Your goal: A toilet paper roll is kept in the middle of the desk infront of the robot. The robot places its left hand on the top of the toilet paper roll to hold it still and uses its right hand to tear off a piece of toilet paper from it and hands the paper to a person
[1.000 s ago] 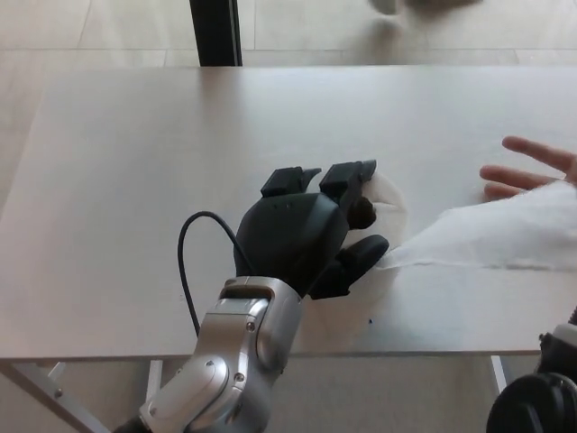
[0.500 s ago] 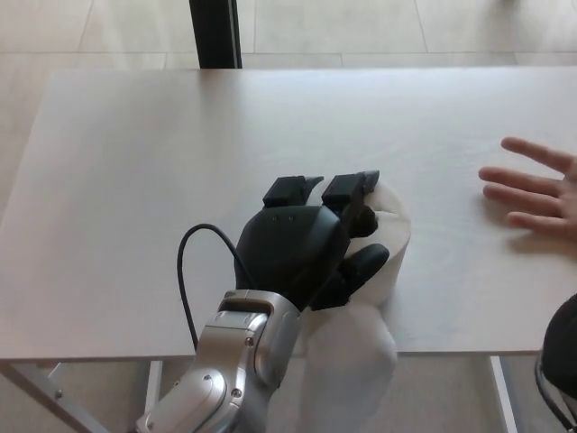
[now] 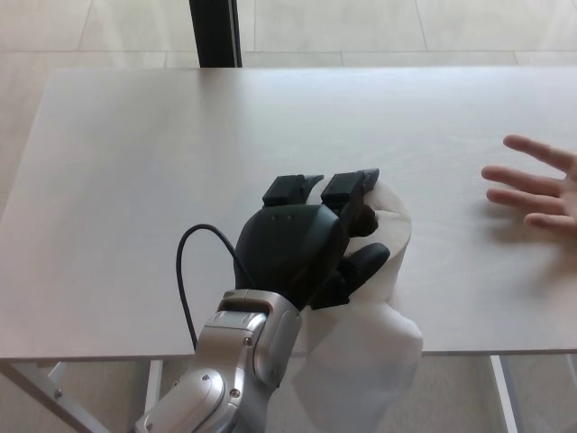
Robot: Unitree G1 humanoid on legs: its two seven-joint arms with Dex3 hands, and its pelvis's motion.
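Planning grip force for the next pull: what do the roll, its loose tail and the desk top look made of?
Toilet paper roll: soft white tissue, matte; its edge dents under the left hand.
Loose tail: the same thin tissue, slightly translucent, hanging limp over the desk's front edge.
Desk: smooth pale surface with a faint sheen, likely laminate, though painted wood is possible.
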